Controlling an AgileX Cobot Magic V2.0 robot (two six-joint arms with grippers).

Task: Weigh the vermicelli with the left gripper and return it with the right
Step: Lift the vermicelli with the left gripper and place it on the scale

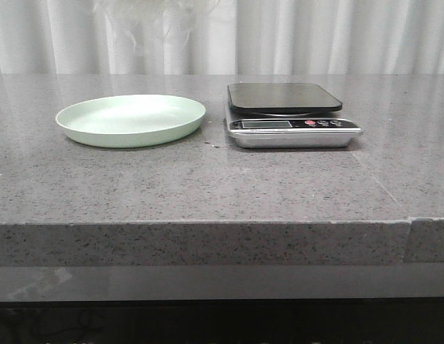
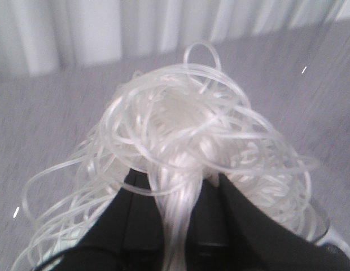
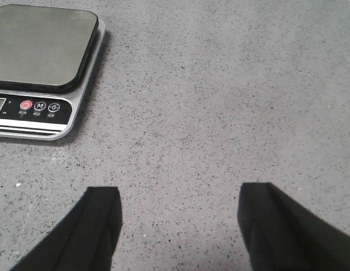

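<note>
The vermicelli (image 2: 186, 124) is a fluffy white nest of looping strands that fills the left wrist view. My left gripper (image 2: 178, 182) is shut on a bunch of its strands, which runs down between the two black fingers (image 2: 144, 209). The nest hangs in the air above the grey table. In the front view only faint wisps of the vermicelli (image 1: 159, 20) show at the top edge, above the pale green plate (image 1: 86, 129); neither arm shows there. My right gripper (image 3: 179, 199) is open low over bare table, to the right of the scale (image 3: 34, 124), with nothing between its fingers.
The green plate has nothing on it and sits left of the scale (image 1: 293, 132), whose black platform (image 1: 283, 97) is bare. A white curtain hangs behind the table. The table's front edge (image 1: 208, 223) runs across the front view.
</note>
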